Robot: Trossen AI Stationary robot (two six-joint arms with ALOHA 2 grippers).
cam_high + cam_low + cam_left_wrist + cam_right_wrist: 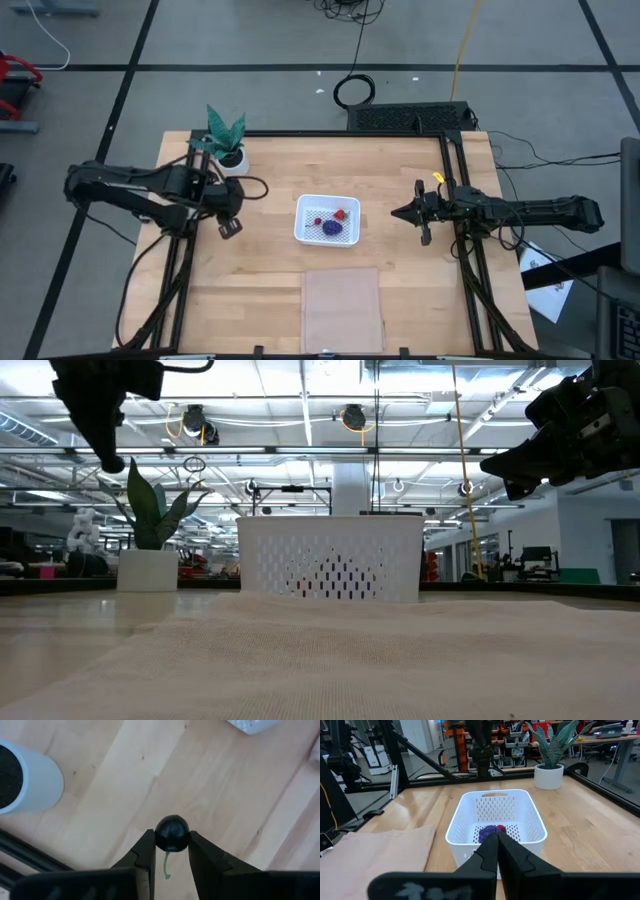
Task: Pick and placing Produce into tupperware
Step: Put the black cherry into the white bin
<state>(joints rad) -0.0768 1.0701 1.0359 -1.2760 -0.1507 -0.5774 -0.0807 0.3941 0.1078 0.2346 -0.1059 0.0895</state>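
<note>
Left gripper point(170, 851) pinches the dark berry point(172, 834) between its fingers, left of centre in the high view, beside the plant pot point(232, 158). Grapes point(331, 229) and strawberries point(340, 214) sit in the tub point(304, 221) mid-frame. Right gripper point(401, 212) hangs closed and empty, right of the tub.

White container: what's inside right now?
The white container holds a purple cluster and red pieces. The dark berry is outside, in the left gripper. Anything beneath the cluster is hidden.

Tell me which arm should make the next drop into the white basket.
Left. Its gripper already clamps the dark berry beside the white basket. The right gripper is shut and empty.
</note>
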